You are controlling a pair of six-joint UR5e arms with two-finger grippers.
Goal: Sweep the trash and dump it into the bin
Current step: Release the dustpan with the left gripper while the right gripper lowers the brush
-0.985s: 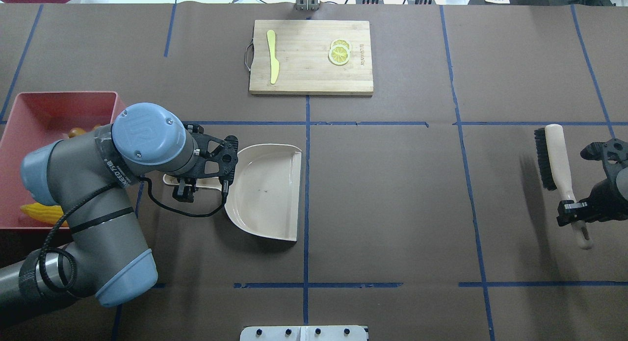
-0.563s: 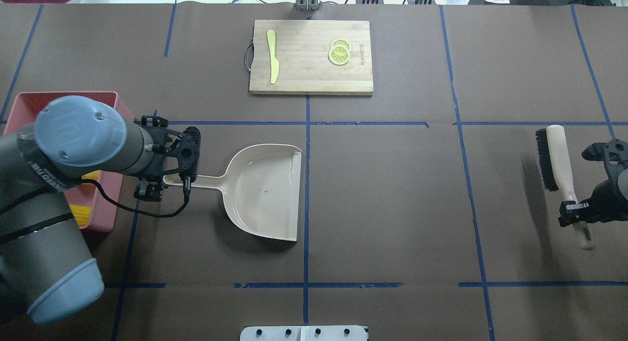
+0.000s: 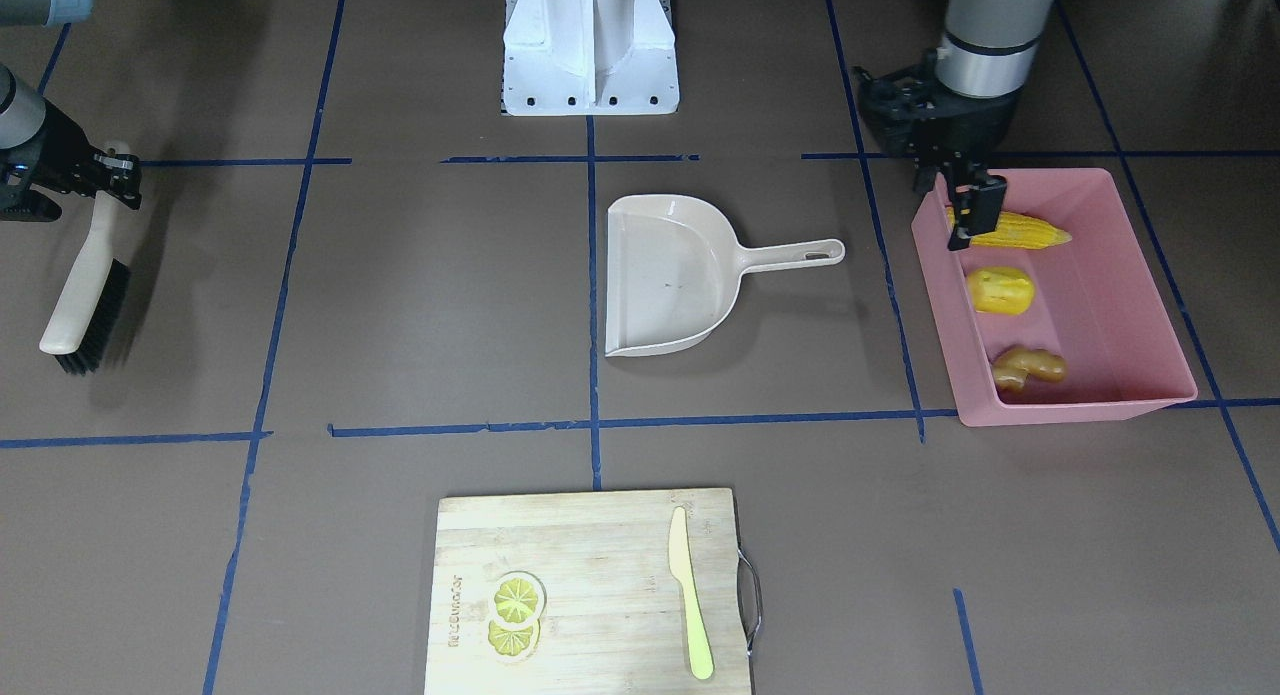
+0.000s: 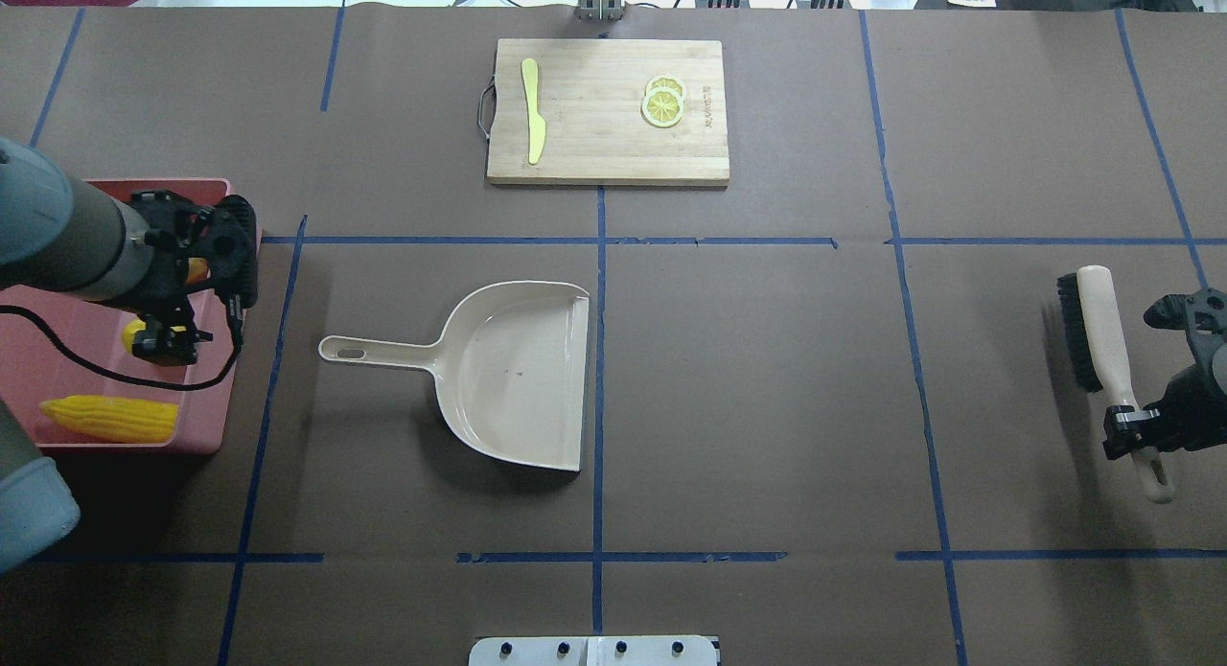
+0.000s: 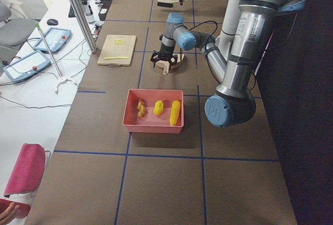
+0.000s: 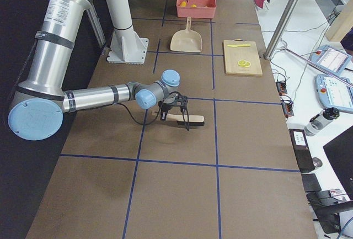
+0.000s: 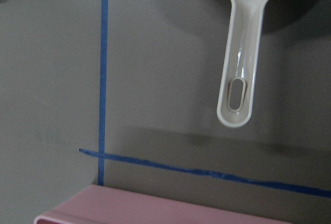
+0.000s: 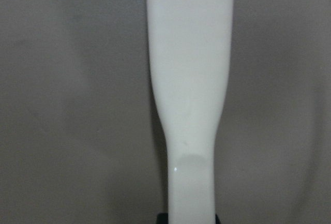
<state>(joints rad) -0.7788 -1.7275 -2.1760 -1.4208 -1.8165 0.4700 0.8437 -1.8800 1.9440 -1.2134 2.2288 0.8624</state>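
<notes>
The pink bin (image 3: pixel 1095 315) stands at the table's left end (image 4: pixel 57 369). In it lie the corn cob (image 3: pixel 1025 232), the yellow lumpy piece (image 3: pixel 1000 290) and the ginger root (image 3: pixel 1030 365). My left gripper (image 4: pixel 163 343) hangs over the bin's inner edge, open and empty, apart from the beige dustpan (image 4: pixel 518 369). The dustpan lies empty mid-table, and its handle (image 7: pixel 238 89) points toward the bin. My right gripper (image 4: pixel 1131 431) is shut on the handle of the brush (image 4: pixel 1102 331), held low at the far right.
A wooden cutting board (image 4: pixel 609 110) lies at the far edge. It carries a pale knife (image 4: pixel 532 110) and lemon slices (image 4: pixel 663 103). The robot's white base (image 3: pixel 590 45) stands at the near edge.
My left gripper has let go of the dustpan handle and pulled back left over the bin. The dustpan stayed put. The right gripper and brush shifted slightly toward the robot.
</notes>
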